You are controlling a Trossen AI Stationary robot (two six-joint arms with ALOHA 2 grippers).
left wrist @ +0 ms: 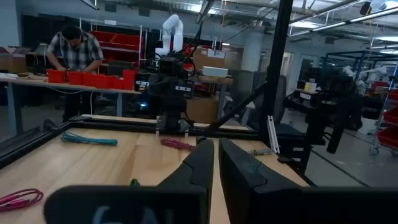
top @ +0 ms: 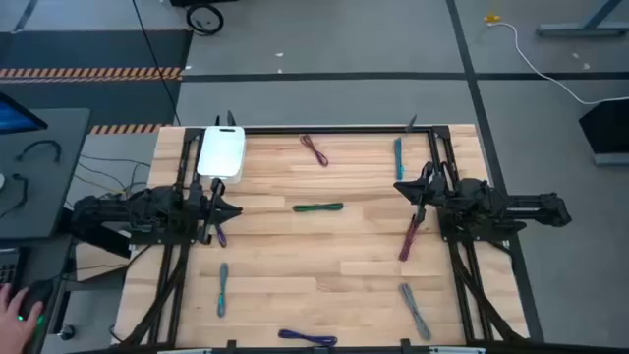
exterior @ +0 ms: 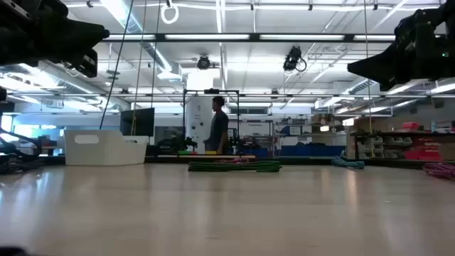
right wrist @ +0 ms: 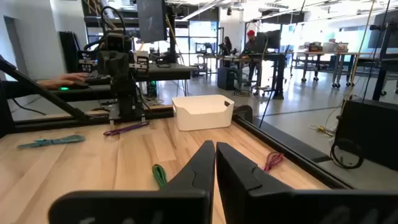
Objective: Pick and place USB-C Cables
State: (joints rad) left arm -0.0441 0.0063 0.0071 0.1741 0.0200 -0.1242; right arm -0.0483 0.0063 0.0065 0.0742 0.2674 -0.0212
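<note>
People show in all views; both end effectors (left wrist: pixel 214 163) (right wrist: pixel 214 163) closed, empty.

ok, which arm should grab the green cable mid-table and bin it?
Probably left. Both grippers, left and right, are shut, empty and about equally far from the green cable, but the white bin sits right beside the left arm.
</note>
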